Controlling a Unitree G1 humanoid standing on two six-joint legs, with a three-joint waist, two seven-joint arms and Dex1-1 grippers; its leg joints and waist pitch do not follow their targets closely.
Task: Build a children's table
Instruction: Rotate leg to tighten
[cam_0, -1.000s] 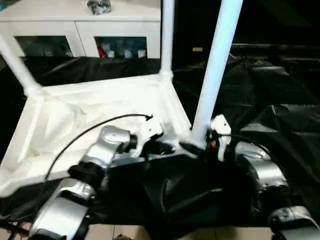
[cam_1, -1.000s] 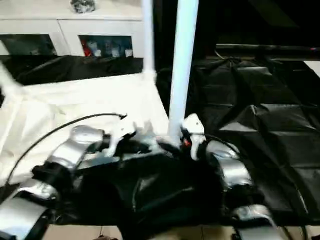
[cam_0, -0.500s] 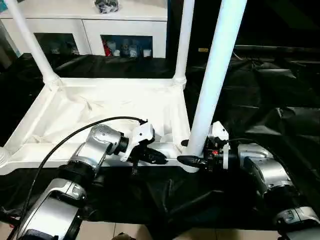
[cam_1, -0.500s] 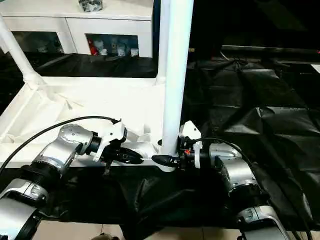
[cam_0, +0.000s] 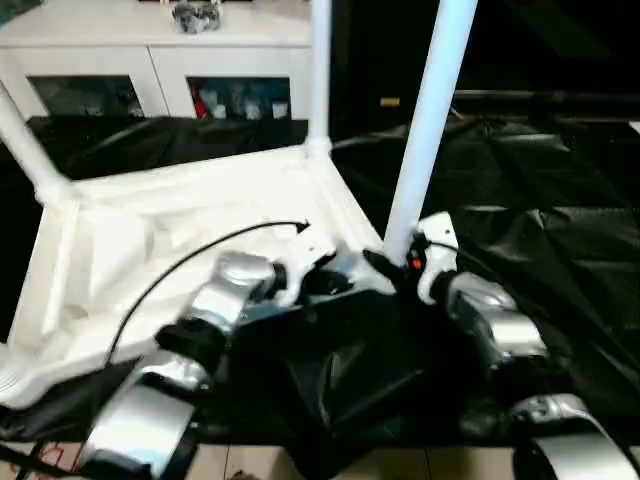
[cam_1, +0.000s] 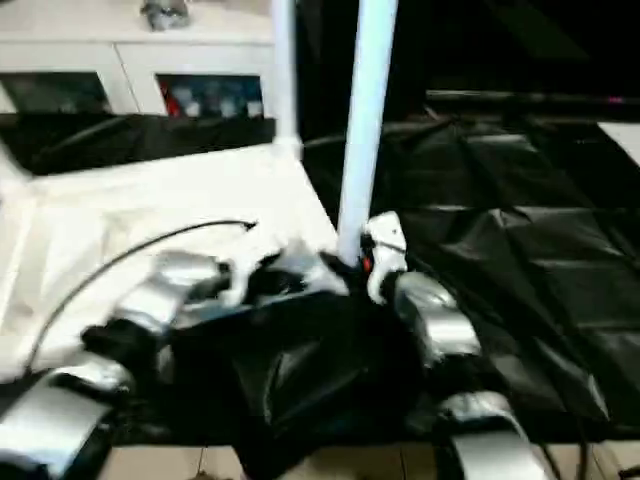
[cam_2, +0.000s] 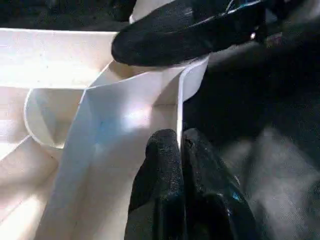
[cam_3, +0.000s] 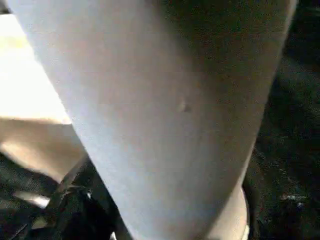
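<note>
The left gripper (cam_2: 181, 150) stays pinched on the table top (cam_0: 180, 215) rim; right gripper (cam_0: 392, 268) (fingers blurred, grip unclear) has swung in beside the near leg (cam_0: 425, 120).

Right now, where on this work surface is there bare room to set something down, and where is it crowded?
Free: the black sheet right of the near leg, and the strip between the cabinet and the table top. Crowded: the top's near right corner, where the left claw pinches the rim and the right claw meets the leg.
</note>
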